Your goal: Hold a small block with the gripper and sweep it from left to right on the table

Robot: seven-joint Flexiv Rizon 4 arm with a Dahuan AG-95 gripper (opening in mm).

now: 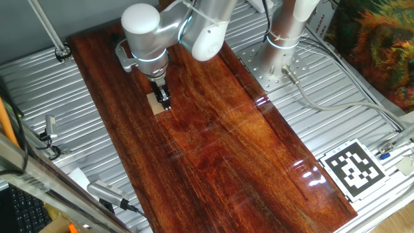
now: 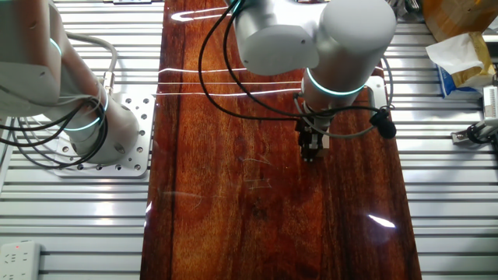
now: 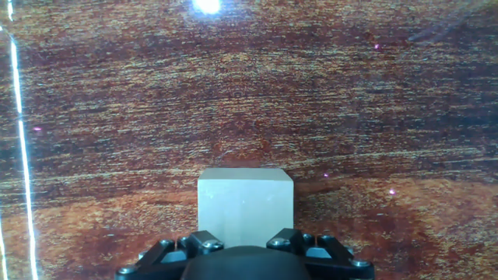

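The small block is a light tan wooden cube resting on the table, a glossy reddish-brown board, near its far left part. The gripper points straight down, its black fingers closed on the block's two sides. In the hand view the block sits between the fingertips, its lower part hidden by the gripper. In the other fixed view the gripper is just above the table, and only a sliver of the block shows beside it.
A fixed white column stands on a plate right of the board; it also shows in the other fixed view. A black-and-white marker tag lies on the ribbed grey metal. Tools lie at the left.
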